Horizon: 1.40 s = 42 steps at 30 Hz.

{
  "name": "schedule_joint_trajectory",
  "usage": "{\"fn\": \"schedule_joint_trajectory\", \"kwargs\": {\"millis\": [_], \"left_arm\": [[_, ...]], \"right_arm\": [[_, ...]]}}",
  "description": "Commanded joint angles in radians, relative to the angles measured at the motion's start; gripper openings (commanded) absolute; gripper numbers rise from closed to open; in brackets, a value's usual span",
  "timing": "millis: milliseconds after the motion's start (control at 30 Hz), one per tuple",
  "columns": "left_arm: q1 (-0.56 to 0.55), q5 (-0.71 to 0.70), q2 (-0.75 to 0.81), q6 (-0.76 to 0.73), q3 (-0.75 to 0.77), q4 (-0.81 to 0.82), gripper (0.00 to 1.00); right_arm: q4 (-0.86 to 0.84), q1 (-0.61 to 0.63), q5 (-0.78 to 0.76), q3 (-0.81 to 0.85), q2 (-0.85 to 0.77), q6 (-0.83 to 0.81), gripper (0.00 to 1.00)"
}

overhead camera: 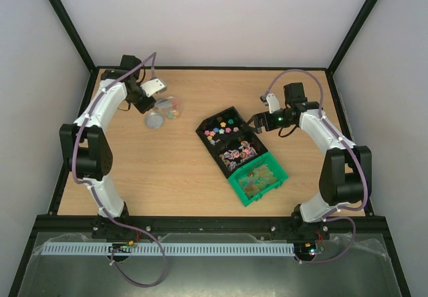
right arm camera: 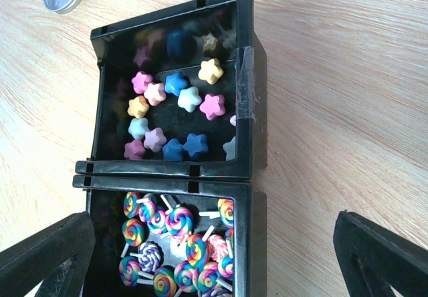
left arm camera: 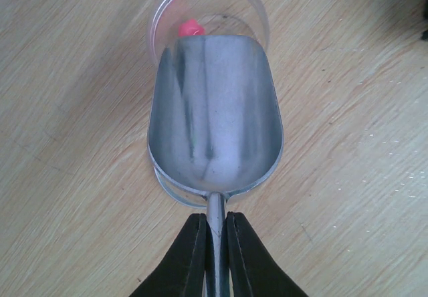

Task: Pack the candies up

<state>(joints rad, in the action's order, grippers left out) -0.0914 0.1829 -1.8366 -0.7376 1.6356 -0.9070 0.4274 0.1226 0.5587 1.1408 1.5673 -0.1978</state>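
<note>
My left gripper (left arm camera: 215,243) (overhead camera: 145,104) is shut on the handle of a metal scoop (left arm camera: 214,110) (overhead camera: 155,118). The scoop's bowl is empty and sits over a clear jar (left arm camera: 257,23) (overhead camera: 171,108). A pink candy (left arm camera: 189,27) shows inside the jar, and several mixed-colour candies (overhead camera: 173,112) show in it from above. My right gripper (right arm camera: 214,263) (overhead camera: 256,119) hangs open above the two black bins and holds nothing. Star candies (right arm camera: 175,83) lie in the far black bin (right arm camera: 244,76). Lollipop candies (right arm camera: 177,220) lie in the near black bin (right arm camera: 249,243).
A green bin (overhead camera: 235,184) with pale tan pieces sits against the near black bin, toward the front right. The three bins form a diagonal row mid-table. A black frame runs along the table's edges, with walls behind and at both sides.
</note>
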Motion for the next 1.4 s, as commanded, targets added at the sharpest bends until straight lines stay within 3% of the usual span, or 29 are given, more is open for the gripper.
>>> {"fn": "schedule_joint_trajectory", "kwargs": {"millis": [0,167,367,667,933,1200,1367], "left_arm": [[-0.006,0.112,0.104,-0.018,0.02,-0.06,0.02],[-0.077,0.207,0.227,-0.028,-0.028,-0.073,0.02],[-0.253,0.159,0.334,-0.003,-0.046,-0.116,0.02],[-0.514,-0.048,0.259,0.132,-0.078,-0.14,0.02],[-0.572,-0.161,0.106,0.163,-0.021,-0.154,0.02],[-0.588,-0.172,-0.038,0.172,0.058,-0.145,0.02],[-0.588,-0.134,-0.106,0.19,0.064,-0.13,0.02]], "right_arm": [[0.028,-0.001,0.016,-0.015,-0.02,-0.006,0.99],[0.038,0.0,0.007,-0.013,0.0,0.001,0.99],[0.06,0.0,-0.006,-0.016,0.02,0.007,0.97],[0.069,-0.001,0.003,-0.037,0.042,0.026,0.76],[0.053,0.016,-0.002,-0.056,0.077,0.029,0.67],[0.045,0.055,-0.017,-0.055,0.107,0.018,0.52],[0.038,0.075,-0.03,-0.052,0.108,0.011,0.48]]}}
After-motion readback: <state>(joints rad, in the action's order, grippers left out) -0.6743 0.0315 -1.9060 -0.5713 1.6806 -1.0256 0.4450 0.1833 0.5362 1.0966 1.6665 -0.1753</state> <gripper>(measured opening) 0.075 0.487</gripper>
